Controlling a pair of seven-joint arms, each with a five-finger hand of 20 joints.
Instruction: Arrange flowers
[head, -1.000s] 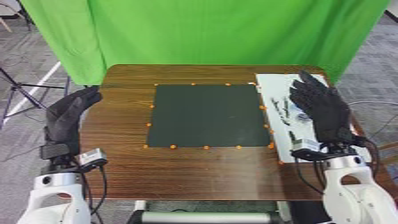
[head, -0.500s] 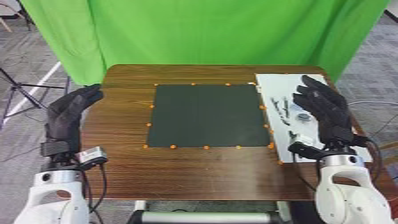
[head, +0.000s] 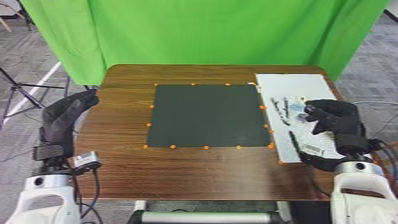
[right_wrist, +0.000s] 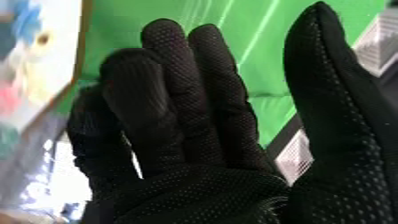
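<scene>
1. Holding our black-gloved right hand (head: 334, 118) at the white rectangular board's (head: 289, 85) right side, thumb apart from loose fingers.
2. We've drawn it back from the board's far end.
3. Thin dark stem-like pieces (head: 285, 111) lie on it.

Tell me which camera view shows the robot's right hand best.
The right wrist view: the right hand is close up there, with palm, fingers and thumb plain to see. The head view shows it smaller, from above, hiding part of the white sheet on the table.
</scene>
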